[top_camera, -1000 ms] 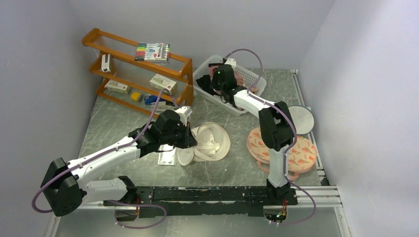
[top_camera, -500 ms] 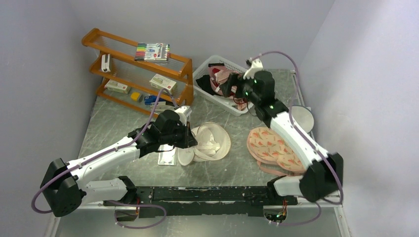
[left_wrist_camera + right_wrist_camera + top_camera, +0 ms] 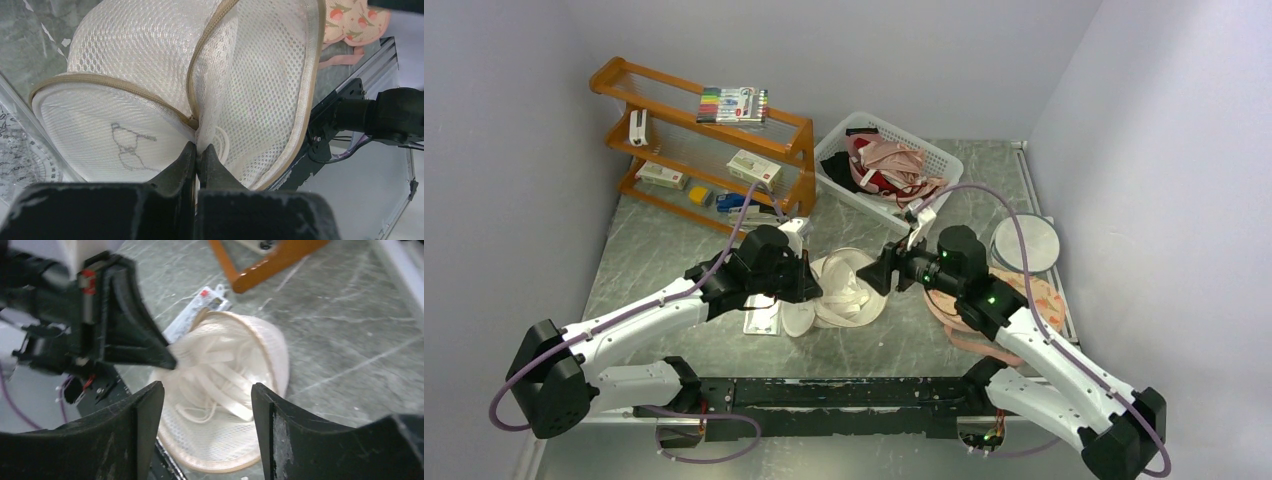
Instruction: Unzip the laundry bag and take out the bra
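Right hand (image 3: 206, 389), back from the basket (image 3: 871, 208), gapes beside the laundry bag (image 3: 864, 292) left hand (image 3: 198, 156) pinches.

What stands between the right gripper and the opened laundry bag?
Nothing visible does. The right gripper, open, faces the laundry bag mouth with no object between them. The left gripper pinches the mesh on the opposite side, off that path.
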